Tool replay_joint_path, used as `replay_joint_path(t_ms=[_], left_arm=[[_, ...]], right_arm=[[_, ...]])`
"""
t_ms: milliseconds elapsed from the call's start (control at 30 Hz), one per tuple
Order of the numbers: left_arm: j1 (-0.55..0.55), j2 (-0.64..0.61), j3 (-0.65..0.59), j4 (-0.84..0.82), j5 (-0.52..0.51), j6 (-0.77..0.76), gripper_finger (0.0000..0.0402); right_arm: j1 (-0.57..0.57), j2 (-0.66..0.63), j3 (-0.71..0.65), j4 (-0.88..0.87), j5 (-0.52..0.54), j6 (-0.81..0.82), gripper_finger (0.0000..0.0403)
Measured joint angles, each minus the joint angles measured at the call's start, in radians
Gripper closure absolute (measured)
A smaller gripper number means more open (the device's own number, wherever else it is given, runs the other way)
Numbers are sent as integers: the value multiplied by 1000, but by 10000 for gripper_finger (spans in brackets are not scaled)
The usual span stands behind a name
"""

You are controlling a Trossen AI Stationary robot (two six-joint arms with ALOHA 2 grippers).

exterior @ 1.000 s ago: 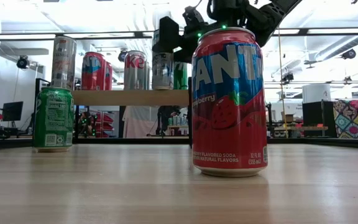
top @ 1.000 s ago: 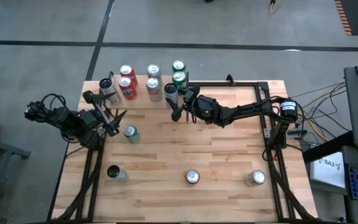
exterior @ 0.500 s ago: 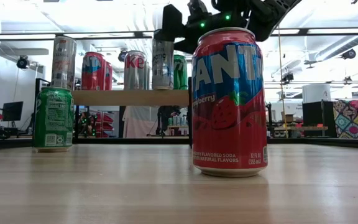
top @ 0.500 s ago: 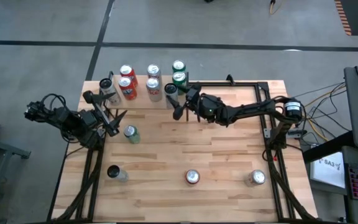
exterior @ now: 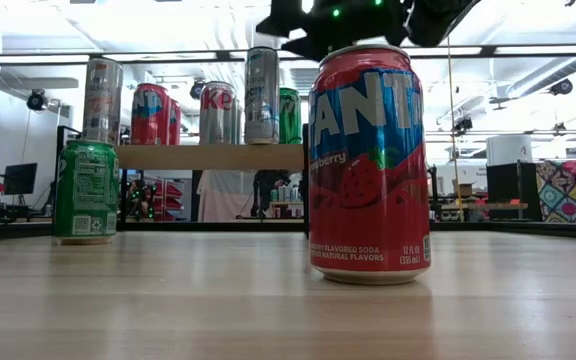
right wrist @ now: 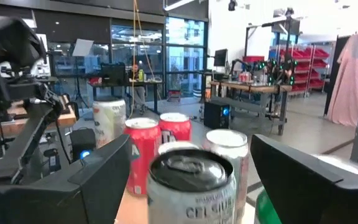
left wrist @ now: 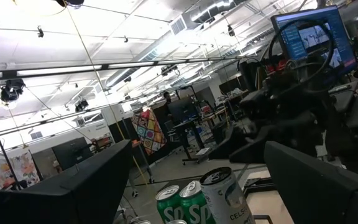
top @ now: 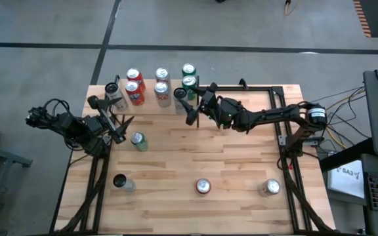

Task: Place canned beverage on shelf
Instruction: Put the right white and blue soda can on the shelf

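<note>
The shelf (top: 151, 105) stands at the far left corner of the tabletop (top: 228, 157) and already carries eight cans. The newest of them, a tall silver can (top: 180, 96), stands upright at the shelf's right end beside two green cans (top: 188, 77); in the low view it rests on the board with nothing touching it. The right end effector (top: 190, 110) sits just in front of it, toward the tabletop's middle, fingers spread apart and holding nothing. This placement looks done.

Four cans are left on the tabletop: a green can (top: 137, 139) near the left edge, a dark-topped can (top: 120, 181) toward the near left corner, a red can (top: 203, 187) at the near edge's middle, and another (top: 270, 188) toward the near right corner. The left end effector (top: 122, 126) waits at the left edge with fingers wide apart, also empty.

A second ago the right end effector was around the silver can at the shelf; it has since backed away and lifted, and the can has stayed where it was set. The left arm has not moved.
</note>
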Motion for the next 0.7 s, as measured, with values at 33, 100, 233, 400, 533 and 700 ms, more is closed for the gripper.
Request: replay_joint_path(t_ms=[33, 100, 233, 400, 533, 700], left_arm=[[0, 0, 0, 0, 0, 0, 52], [0, 0, 0, 0, 0, 0, 52], [0, 0, 0, 0, 0, -8, 52], [0, 12, 0, 0, 0, -18, 52], [0, 41, 0, 2, 0, -19, 52], [0, 81, 3, 57, 0, -19, 52]], right_arm=[[6, -7, 0, 0, 0, -14, 90], [18, -25, 0, 0, 0, -39, 89], [46, -62, 0, -4, 0, -66, 92], [70, -128, 0, -103, -1, -35, 110], [75, -190, 12, -276, -16, 39, 135], [77, -203, 132, -632, -30, 113, 183]])
